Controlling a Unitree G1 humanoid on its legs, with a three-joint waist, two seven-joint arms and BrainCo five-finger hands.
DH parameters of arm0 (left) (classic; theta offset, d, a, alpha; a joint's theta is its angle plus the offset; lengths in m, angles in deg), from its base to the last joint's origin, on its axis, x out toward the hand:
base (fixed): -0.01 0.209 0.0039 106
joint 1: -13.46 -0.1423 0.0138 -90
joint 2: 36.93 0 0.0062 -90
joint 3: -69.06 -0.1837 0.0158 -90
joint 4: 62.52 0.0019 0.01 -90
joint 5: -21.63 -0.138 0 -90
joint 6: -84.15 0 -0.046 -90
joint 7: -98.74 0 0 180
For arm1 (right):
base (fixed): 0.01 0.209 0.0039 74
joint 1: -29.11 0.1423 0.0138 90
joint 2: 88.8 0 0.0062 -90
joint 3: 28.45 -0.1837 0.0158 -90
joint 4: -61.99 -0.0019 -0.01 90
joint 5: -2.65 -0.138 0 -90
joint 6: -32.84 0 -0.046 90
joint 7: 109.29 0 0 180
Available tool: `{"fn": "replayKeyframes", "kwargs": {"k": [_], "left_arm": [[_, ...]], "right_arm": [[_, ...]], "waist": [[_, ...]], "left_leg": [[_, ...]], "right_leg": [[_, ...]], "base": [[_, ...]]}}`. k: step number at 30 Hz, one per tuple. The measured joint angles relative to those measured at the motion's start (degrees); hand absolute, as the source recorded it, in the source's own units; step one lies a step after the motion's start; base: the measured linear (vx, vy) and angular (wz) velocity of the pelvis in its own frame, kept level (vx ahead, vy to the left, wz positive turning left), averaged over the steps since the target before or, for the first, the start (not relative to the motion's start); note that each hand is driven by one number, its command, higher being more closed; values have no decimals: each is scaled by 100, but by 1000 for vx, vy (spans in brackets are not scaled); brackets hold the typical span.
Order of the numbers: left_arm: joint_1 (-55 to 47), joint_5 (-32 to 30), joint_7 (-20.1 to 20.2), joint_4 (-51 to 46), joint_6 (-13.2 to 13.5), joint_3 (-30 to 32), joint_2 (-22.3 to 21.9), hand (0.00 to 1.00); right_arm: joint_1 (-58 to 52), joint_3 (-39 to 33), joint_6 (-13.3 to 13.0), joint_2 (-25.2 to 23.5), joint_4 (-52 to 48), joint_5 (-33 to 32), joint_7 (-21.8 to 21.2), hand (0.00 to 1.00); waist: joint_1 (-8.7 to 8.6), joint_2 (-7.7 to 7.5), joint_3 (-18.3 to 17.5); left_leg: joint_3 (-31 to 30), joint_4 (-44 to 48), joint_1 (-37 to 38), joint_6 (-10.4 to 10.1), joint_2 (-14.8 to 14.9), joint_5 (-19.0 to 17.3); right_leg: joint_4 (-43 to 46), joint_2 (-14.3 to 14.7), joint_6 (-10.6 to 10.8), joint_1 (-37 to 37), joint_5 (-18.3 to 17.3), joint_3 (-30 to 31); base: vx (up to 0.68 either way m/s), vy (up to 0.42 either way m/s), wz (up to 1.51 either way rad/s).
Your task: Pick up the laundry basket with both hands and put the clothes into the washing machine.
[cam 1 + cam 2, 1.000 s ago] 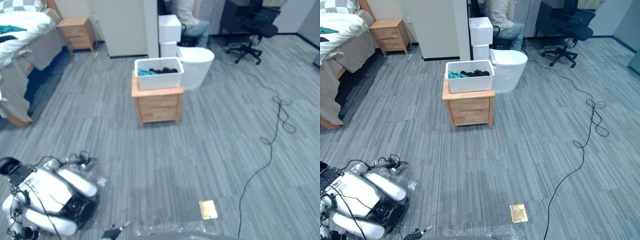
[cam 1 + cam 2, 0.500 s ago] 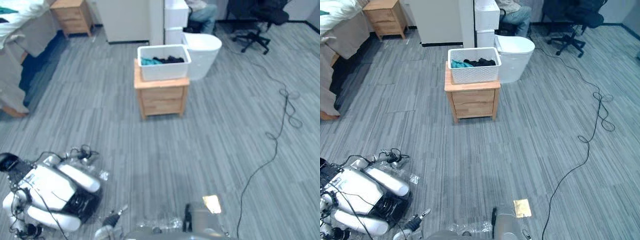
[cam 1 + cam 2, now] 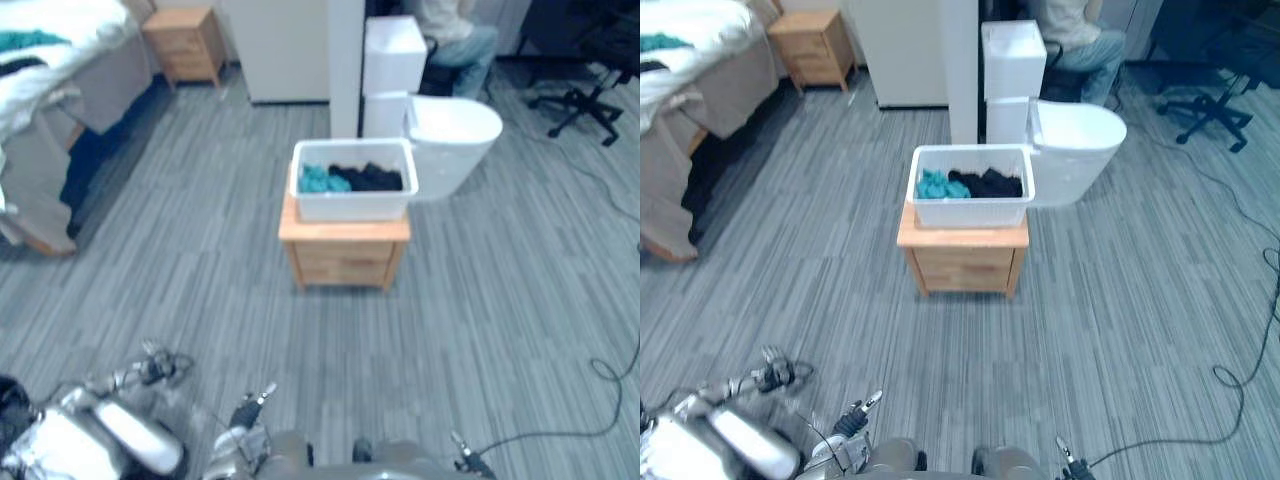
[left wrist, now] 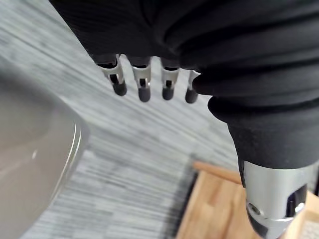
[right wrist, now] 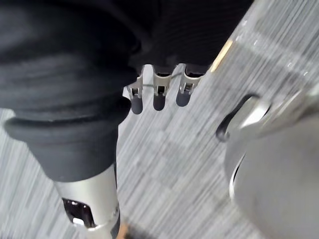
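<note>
The white laundry basket (image 3: 352,205) stands on a small wooden nightstand (image 3: 343,255) in the middle of the room, with teal and black clothes (image 3: 350,178) inside. Right behind it sits a round white washing machine (image 3: 455,135). Low at the near edge, far from the basket, my left hand (image 3: 855,420) and right hand (image 3: 1068,462) hang over the carpet. In the left wrist view the left hand's fingers (image 4: 143,84) are straight and hold nothing. The right hand's fingers (image 5: 158,94) hang just as loose and empty.
Another robot (image 3: 90,440) lies on the floor at the near left. A bed (image 3: 50,70) and a second nightstand (image 3: 185,40) are at the far left. White boxes (image 3: 395,60), a seated person (image 3: 455,35) and an office chair (image 3: 600,60) stand behind.
The camera has moved: the basket and nightstand now look nearer and more central. Both hands' fingertips now show at the near edge.
</note>
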Motion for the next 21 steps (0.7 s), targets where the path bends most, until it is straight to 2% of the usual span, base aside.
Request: {"fn": "replayKeyframes", "kwargs": {"k": [1, 2, 3, 4, 5, 6, 7, 8, 9, 10, 11, 12, 13, 14, 15, 16, 17, 18, 19, 20, 21], "left_arm": [[-3, 46, 0, -9, 12, -52, 19, 0], [-3, 173, -9, -75, 21, -101, 21, 0], [-1, 265, -21, -115, 52, -188, 50, 0], [-10, 271, -42, -112, 92, -319, 121, 0], [-49, 272, -46, -99, 97, -321, 146, 0], [-117, 251, -53, -62, 113, -330, 127, 0], [-168, 247, -73, 74, 123, -400, 126, 0], [-208, 262, -122, 182, 119, -339, 194, 0], [-198, 244, -141, 352, 127, -246, 240, 0], [-200, 243, -144, 366, 108, -242, 267, 0], [-200, 231, -140, 364, 86, -270, 362, 0], [-192, 219, -139, 363, 70, -284, 408, 0], [-172, 192, -138, 365, 37, -308, 489, 0], [-175, 179, -138, 378, 6, -309, 476, 0], [-122, 178, -138, 410, -21, -325, 443, 0], [-119, 196, -140, 499, -37, -402, 442, 0], [-97, 198, -138, 532, -38, -445, 378, 0], [-89, 210, -135, 534, -35, -433, 356, 0], [-67, 230, -135, 530, -10, -433, 333, 0], [-68, 250, -134, 519, 16, -426, 318, 0], [-83, 252, -138, 526, 41, -411, 325, 0]], "right_arm": [[77, 77, -3, 30, -5, 0, 1, 0], [221, 195, -9, 71, -41, 0, 12, 0], [294, 201, -16, 93, -81, 0, 20, 0], [350, 256, -57, 90, -151, -1, 46, 0], [340, 264, -74, 93, -204, 0, 56, 0], [322, 54, -148, 116, -213, 0, 91, 0], [243, -53, -169, 173, -179, 12, 114, 0], [68, -134, -155, 166, -157, 61, 124, 0], [-96, -135, -147, 155, -152, 176, 129, 0], [-213, -132, -146, 120, -152, 218, 123, 0], [-427, -132, -145, 89, -144, 233, 110, 0], [-490, -148, -144, 46, -89, 233, 108, 0], [-564, -155, -112, -45, 118, 244, 83, 0], [-572, -152, -88, -69, 167, 273, 73, 0], [-580, -157, -89, -78, 199, 297, 30, 0], [-609, -168, -83, -80, 255, 341, -20, 0], [-608, -227, -77, -104, 290, 349, -28, 0], [-607, -348, -73, -146, 290, 349, -27, 0], [-634, -526, -63, -216, 299, 349, -26, 0], [-662, -587, -37, -270, 301, 349, -16, 0], [-690, -633, -7, -351, 333, 346, -11, 0]], "waist": [[24, 13, 5], [96, 38, 18], [151, 34, 20], [194, -2, 10], [253, -11, 5], [274, 76, -34], [277, 186, -102], [278, 48, -192], [244, -46, -318], [237, -146, -354], [258, -428, -393], [246, -520, -399], [45, -715, -358], [-38, -698, -343], [-43, -595, -297], [-25, -422, -273], [-35, -344, -290], [-39, -301, -304], [-58, -238, -318], [-57, -249, -333], [-49, -345, -377]], "left_leg": [[55, -116, -232, 100, 9, -63], [135, -677, -688, 251, 43, -165], [236, -1441, -894, 257, 35, -194], [390, -2961, -975, 239, -11, -140], [491, -3782, -940, 137, -38, -40], [532, -5238, -832, 121, -93, 281], [414, -5667, -881, 128, -125, 321], [359, -5368, -916, 521, -318, 896], [433, -5321, -786, 777, -487, 1174], [511, -5382, -627, 741, -585, 1203], [632, -5597, -216, 779, -822, 1177], [649, -5681, -24, 866, -967, 1111], [476, -5820, 436, 943, -1210, 956], [439, -5872, 721, 954, -1224, 841], [378, -5986, 1071, 970, -1185, 757], [351, -6242, 1478, 944, -1094, 724], [340, -6393, 1734, 939, -1022, 721], [312, -6500, 1883, 928, -987, 714], [194, -6696, 2129, 861, -931, 671], [173, -6786, 2233, 766, -908, 604], [101, -6826, 2310, 684, -909, 539]], "right_leg": [[-126, -2, 0, 160, 0, 82], [-350, -18, -2, 452, -1, 230], [-508, -54, 3, 639, -5, 324], [-672, -162, 146, 888, -104, 444], [-752, -230, 225, 1009, -200, 488], [-957, -255, 345, 1283, -404, 623], [-977, -235, 437, 1450, -609, 736], [-773, -378, 572, 1585, -884, 797], [27, -562, 704, 1363, -954, 844], [628, -652, 742, 1180, -934, 871], [2181, -879, 1120, 645, -610, 855], [2931, -968, 1289, 347, -162, 863], [4517, -1069, 1572, -356, 648, 863], [5118, -1165, 1514, -770, 472, 679], [5293, -1345, 1343, -1091, 151, 389], [4879, -1557, 1324, -1345, -231, 53], [4306, -1630, 1346, -1486, -421, -67], [3852, -1629, 1375, -1561, -452, -63], [2832, -1616, 1412, -1596, -428, 1], [2151, -1611, 1441, -1595, -325, 105], [1306, -1601, 1438, -1555, -58, 294]], "base": [[505, 4, -62], [378, 45, -68], [476, 76, -91], [486, 86, -79], [649, 162, -83], [579, 183, -68], [738, 295, -75], [678, 291, -43], [697, 301, -25], [855, 318, -7], [568, 218, -4], [823, 256, 31], [635, 160, 52], [754, 193, 48], [575, 156, 15], [521, 156, 4], [482, 135, 9], [443, 65, 29], [429, -14, 42], [431, -54, 59], [475, -181, 65]]}}
